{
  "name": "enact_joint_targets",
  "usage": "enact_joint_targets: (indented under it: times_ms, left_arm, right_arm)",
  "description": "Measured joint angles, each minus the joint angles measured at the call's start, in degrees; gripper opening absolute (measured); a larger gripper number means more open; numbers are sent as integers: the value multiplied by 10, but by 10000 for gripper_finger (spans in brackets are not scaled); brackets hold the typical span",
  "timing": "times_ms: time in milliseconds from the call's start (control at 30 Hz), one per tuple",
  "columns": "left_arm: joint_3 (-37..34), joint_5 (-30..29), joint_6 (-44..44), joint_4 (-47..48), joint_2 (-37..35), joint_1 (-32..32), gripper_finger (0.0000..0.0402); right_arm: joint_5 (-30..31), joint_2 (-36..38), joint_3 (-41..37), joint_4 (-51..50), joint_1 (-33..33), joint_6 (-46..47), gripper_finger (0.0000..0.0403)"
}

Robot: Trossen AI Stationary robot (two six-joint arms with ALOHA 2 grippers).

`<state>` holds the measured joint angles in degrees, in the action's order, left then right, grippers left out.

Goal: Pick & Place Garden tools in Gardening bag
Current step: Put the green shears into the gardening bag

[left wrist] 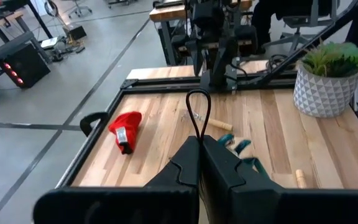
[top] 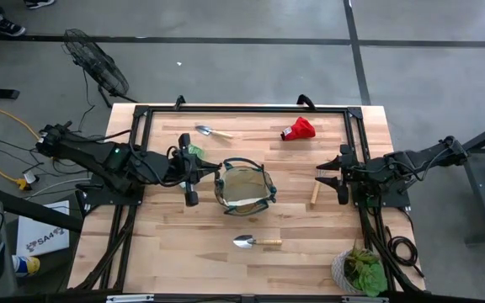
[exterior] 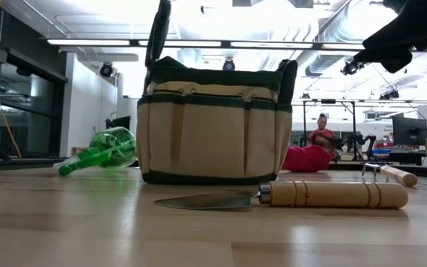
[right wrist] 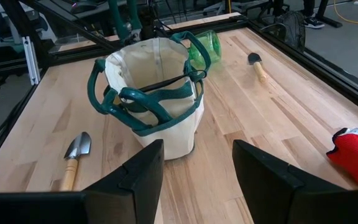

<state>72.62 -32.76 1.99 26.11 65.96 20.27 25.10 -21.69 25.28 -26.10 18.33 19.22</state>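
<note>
bag centred, left claw shut beside it

from above i see the gardening bag (top: 244,189) mid-table, my left gripper (top: 194,172) just beside its left rim and my right gripper (top: 341,177) released, hanging well to its right.

at table height a trowel (exterior: 295,196) lies before the bag, a green piece (exterior: 102,150) beside it.

through my left wrist, clenched fingers (left wrist: 194,165) meet below a thin dark loop.

my right wrist shows parted fingers (right wrist: 138,171), nothing between them, facing the bag.

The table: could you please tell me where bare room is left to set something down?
Free: the near left corner of the table, left of the near trowel, and the far middle between the far trowel and red piece. Crowded: around the bag, flanked by both tools.
</note>
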Motion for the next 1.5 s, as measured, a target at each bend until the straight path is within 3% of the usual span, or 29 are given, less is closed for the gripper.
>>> enact_joint_targets:
  times_ms: [767, 1033, 1500]
  left_arm:
    - [-227, 35, 45, -188, -150, 0, 0]
    - [-265, 94, 44, -271, -155, 0, 0]
    - [-359, 94, 77, -372, -186, -1, 0]
  right_arm:
    - [0, 0, 0, 0, 0, 0, 183]
    - [0, 0, 0, 0, 0, 0, 183]
    - [0, 0, 0, 0, 0, 0, 183]
